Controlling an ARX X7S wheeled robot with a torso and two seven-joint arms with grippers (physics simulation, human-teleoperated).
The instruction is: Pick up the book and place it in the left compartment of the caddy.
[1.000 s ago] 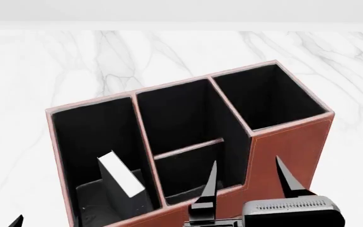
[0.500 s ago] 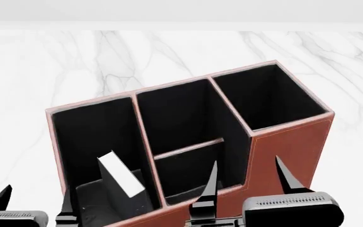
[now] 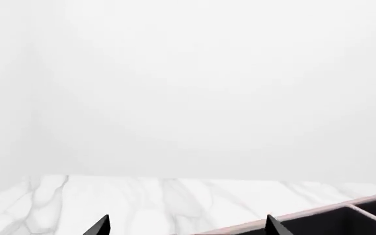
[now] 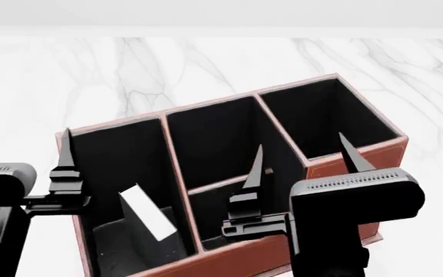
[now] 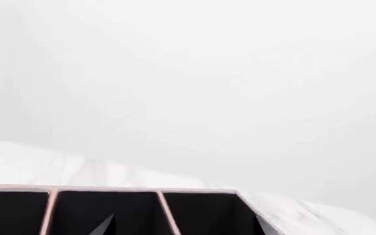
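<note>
The reddish-brown caddy stands on the white marble table. The book, black with white page edges, leans tilted inside the caddy's long left compartment, near its front end. My left gripper is open and empty, above the caddy's left wall. My right gripper is open and empty, above the front of the middle and tall bays. The left wrist view shows that gripper wide open with the caddy rim beside it. The right wrist view shows that gripper open over the caddy rim.
The middle bay is split in two by a low divider. The taller square cell is at the right end. Marble tabletop surrounds the caddy, with a pale wall behind it. No other objects show.
Both arms have risen into the head view. The left gripper came up from the bottom left corner to the caddy's left wall. The book has not moved.
</note>
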